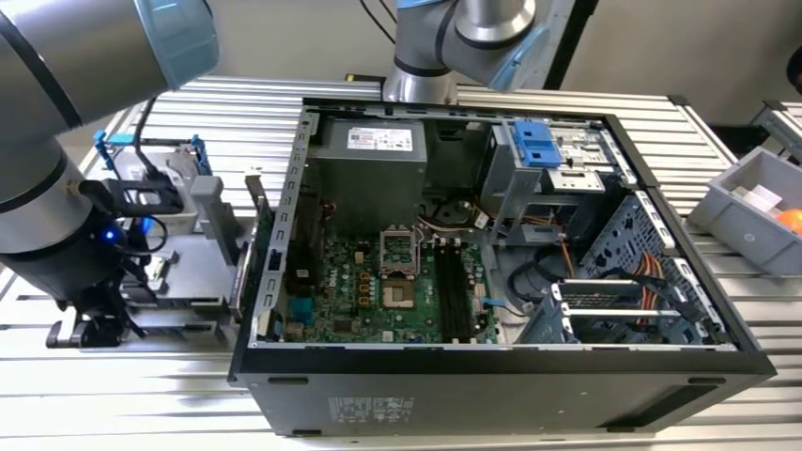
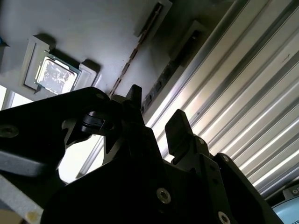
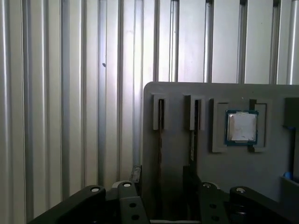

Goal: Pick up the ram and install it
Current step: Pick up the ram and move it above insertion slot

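The ram (image 3: 160,122) is a thin dark stick standing on edge in a slot of a grey holder plate (image 3: 177,98). In the second wrist view the ram (image 2: 136,49) shows as a thin line running toward the fingertips. My gripper (image 3: 162,175) is low over the holder, with one black finger (image 3: 136,173) on each side of the stick and a gap between them, so it is open (image 2: 156,109). In the exterior view the gripper (image 1: 94,324) hangs over the grey holder (image 1: 188,249), at the exterior view's left of the open computer case (image 1: 501,362).
A second stick (image 3: 193,135) stands in the neighbouring slot, and a processor chip (image 3: 241,127) lies in a recess beside it. Black memory slots (image 1: 452,293) run along the green motherboard inside the case. A grey bin (image 1: 752,211) sits at the exterior view's right. The table is ribbed aluminium.
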{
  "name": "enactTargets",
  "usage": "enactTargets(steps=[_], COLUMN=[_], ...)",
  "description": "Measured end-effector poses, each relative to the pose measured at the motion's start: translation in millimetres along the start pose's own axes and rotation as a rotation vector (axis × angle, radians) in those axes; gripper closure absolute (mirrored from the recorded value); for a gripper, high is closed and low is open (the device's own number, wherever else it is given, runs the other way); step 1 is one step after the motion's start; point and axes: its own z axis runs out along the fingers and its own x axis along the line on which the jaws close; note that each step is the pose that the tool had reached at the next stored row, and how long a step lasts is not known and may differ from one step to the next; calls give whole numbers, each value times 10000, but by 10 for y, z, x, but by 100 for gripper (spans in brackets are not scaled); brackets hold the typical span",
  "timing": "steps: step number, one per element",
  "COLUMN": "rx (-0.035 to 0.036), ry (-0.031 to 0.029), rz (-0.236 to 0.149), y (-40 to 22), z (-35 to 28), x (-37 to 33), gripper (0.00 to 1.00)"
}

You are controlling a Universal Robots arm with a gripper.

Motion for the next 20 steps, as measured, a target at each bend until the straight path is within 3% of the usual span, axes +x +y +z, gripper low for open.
enactTargets(steps=[20], rx=[8], ry=[-2], rz=[156], y=[-47], z=[179], x=[12], gripper=[0])
